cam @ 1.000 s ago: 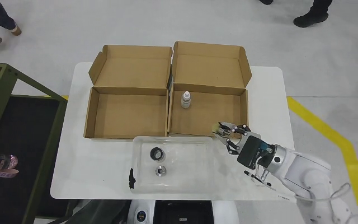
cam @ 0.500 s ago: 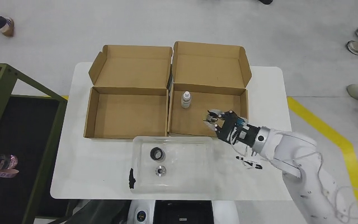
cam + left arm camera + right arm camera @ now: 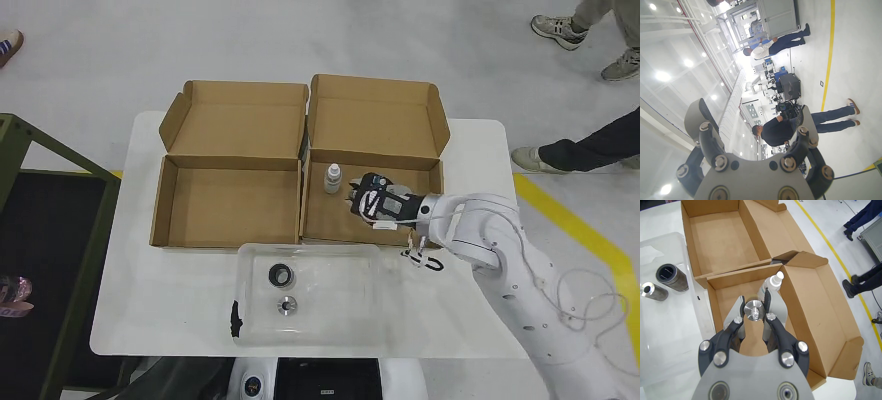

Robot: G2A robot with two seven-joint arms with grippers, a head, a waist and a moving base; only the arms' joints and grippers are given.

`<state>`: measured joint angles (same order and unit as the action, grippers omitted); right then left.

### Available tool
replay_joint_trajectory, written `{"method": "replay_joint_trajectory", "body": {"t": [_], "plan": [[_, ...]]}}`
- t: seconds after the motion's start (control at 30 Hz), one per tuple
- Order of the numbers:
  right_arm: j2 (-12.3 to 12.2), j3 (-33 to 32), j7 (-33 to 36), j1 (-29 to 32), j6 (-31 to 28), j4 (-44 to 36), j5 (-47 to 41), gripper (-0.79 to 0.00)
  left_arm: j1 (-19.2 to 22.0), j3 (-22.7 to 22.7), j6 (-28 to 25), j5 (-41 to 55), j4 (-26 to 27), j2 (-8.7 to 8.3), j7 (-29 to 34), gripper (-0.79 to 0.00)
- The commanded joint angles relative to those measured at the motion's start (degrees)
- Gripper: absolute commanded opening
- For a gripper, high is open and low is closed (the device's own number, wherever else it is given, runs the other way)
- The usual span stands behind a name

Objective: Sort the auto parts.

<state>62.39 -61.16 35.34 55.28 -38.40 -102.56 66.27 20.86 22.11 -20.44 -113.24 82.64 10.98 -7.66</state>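
My right gripper [image 3: 754,306] is shut on a shiny metal part [image 3: 754,312] and hangs over the right cardboard box [image 3: 425,225], close to a small white spray bottle [image 3: 772,283] that stands near the box's far corner. From above, the right gripper [image 3: 362,198] sits just beside the bottle [image 3: 333,179]. The left cardboard box [image 3: 228,205] holds nothing. In the clear plastic tray [image 3: 330,310] stand a dark cylindrical bushing [image 3: 281,272] and a smaller silver sleeve [image 3: 288,305]. My left gripper [image 3: 751,113] is open and points up into the room, holding nothing.
Both boxes have their lids folded back toward the table's far edge [image 3: 320,115]. A small black clip [image 3: 424,262] lies on the left edge of the tray. A green cart [image 3: 40,250] stands left of the table.
My right gripper has carried the metal part from the tray's right end over the right box's front wall, ending beside the spray bottle.
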Motion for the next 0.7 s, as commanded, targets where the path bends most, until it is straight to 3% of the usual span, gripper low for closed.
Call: {"method": "replay_joint_trajectory", "body": {"t": [0.0, 0.67], "plan": [[0.3, 1.3, 1.1, -1.8, 0.3, 1.8, -0.3, -0.785, 0.0, 0.0, 0.0, 0.0, 0.0, 0.00, 0.0, 0.000], [3.5, 10.6, 7.0, -13.0, 3.3, 19.4, 0.4, -0.785, 0.0, 0.0, 0.0, 0.0, 0.0, 0.00, 0.0, 0.000]]}}
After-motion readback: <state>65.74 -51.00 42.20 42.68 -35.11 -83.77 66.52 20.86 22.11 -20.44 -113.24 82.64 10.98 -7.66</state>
